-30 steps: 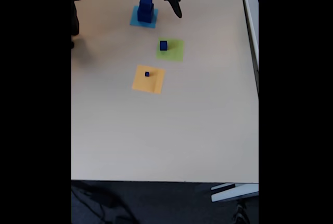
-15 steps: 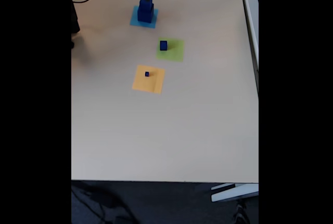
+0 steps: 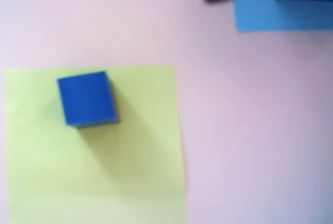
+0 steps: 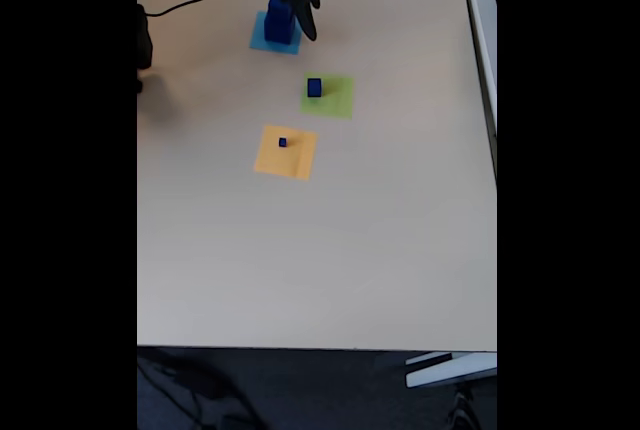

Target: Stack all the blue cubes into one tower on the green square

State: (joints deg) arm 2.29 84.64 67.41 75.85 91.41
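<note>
A mid-sized blue cube [image 4: 315,87] sits alone on the green square [image 4: 335,102] while the stepped blue stack [image 4: 279,20] stands on the light-blue square [image 4: 268,42], where the gripper [image 4: 305,18], grip unreadable, hangs, probably to lift its top cube next.

My workspace is just a plain beige table [image 4: 320,250], smooth top with a soft even light on it and a slightly brighter glare toward the far end. Below the near edge I've got dark grey floor [image 4: 300,390], and a pale flat piece [image 4: 450,368] pokes in at the bottom right of the fixed view. Along the right side there's a thin gap and then another light surface [image 4: 484,10]. Up close in the wrist view the tabletop looks pinkish white.
</note>
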